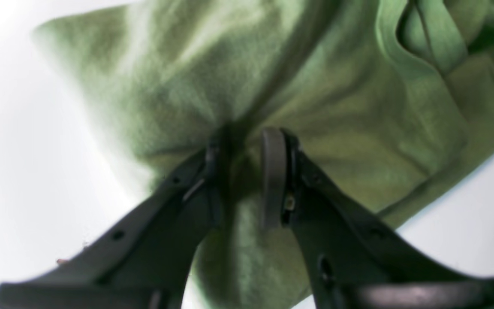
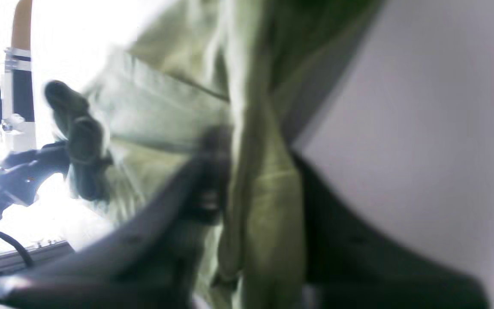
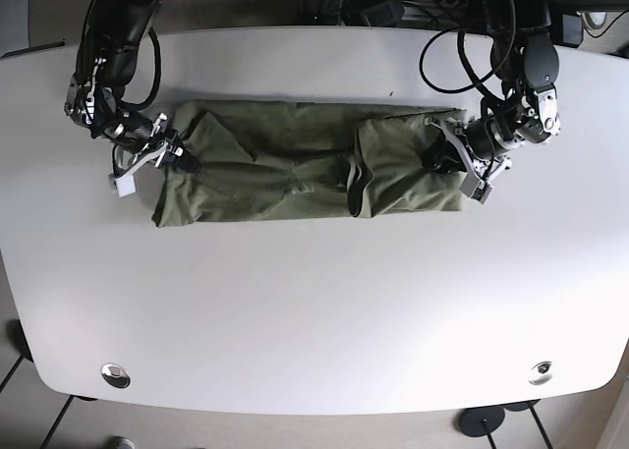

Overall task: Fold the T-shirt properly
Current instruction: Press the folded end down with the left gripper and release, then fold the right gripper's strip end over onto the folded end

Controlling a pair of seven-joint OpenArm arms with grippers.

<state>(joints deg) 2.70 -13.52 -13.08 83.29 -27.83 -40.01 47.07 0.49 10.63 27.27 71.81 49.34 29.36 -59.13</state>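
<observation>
On the white desk (image 3: 314, 311), the green T-shirt (image 3: 295, 174) lies lengthwise; left end effector (image 1: 247, 171) and right end effector (image 2: 247, 189) each pinch an end.

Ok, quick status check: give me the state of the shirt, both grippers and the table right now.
T-shirt: lying on the table as a long, wrinkled strip, sides already folded in, not yet a compact fold.
Left gripper: shut on the T-shirt, cloth pinched between its fingers at one end.
Right gripper: shut on the T-shirt at the opposite end.
Table: white, carrying the shirt.
</observation>
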